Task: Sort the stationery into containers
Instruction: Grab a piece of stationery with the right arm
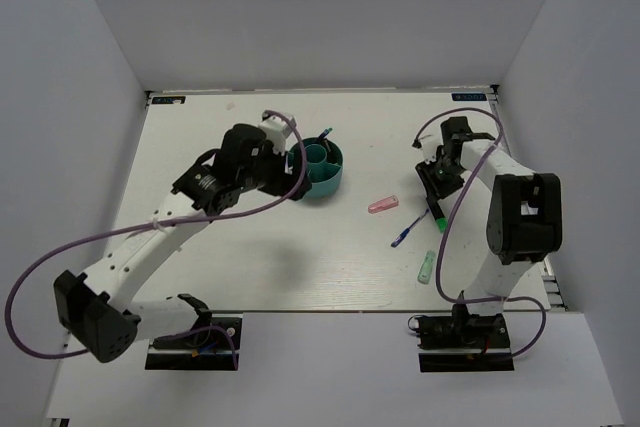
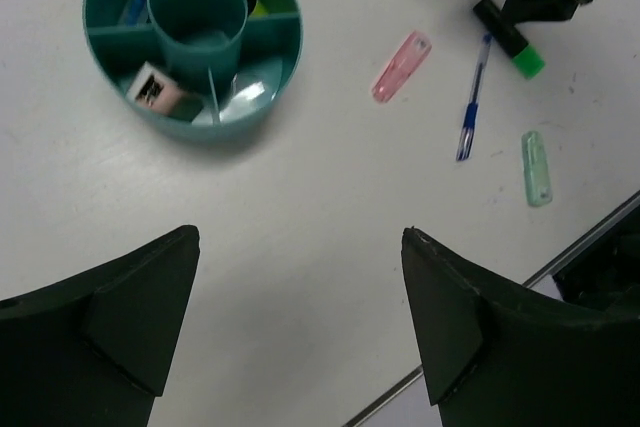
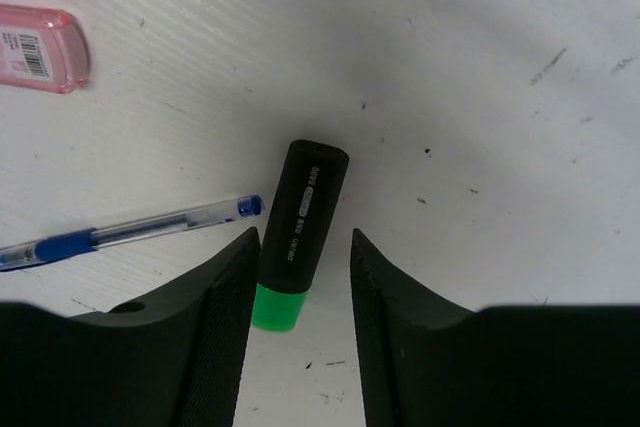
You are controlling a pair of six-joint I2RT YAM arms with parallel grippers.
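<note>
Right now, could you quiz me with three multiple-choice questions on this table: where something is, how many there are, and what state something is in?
1. Where is the green marker? A against the back wall; B lying between the fingers of the right gripper; C balanced upright on its cap.
2. How many items lie loose on the table, outside the teal organiser? A two; B four; C seven.
3. The left gripper is: A open and empty; B shut on a pen; C shut on a marker.
Answers: B, the gripper straddles it; B, marker, pink piece, blue pen, mint piece; A, only bare table shows between its fingers.
</note>
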